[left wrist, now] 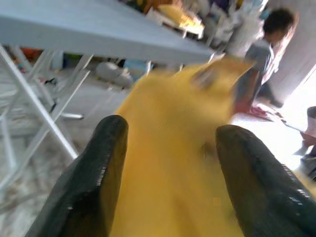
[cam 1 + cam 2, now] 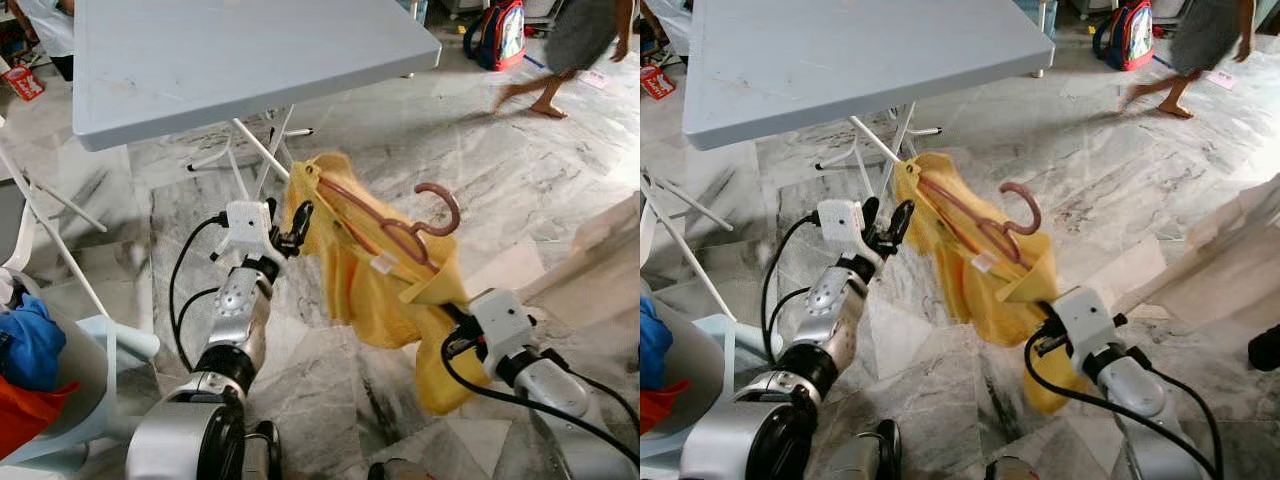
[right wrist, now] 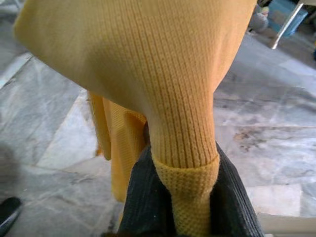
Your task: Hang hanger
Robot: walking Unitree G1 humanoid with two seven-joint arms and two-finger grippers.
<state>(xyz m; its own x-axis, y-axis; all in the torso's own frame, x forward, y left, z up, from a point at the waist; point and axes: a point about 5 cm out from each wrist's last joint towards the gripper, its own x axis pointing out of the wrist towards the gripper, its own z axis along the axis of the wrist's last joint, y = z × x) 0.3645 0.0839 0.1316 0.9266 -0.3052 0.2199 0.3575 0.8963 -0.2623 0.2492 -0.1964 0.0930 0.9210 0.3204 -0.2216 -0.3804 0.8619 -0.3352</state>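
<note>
The hanger in the yellow garment, clamped by the right gripper with the left gripper apart beside it, needs level carrying.

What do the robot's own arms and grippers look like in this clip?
Both arms are silver metal with black joint rings and looping black cables. Each wrist carries a boxy white housing. The left gripper and right gripper each have two long, glossy black fingers with rounded tips.

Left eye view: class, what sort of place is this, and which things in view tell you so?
Probably a lived-in home: a marble-tiled floor, a folding table, a school backpack on the floor, and a barefoot person walking past.
</note>
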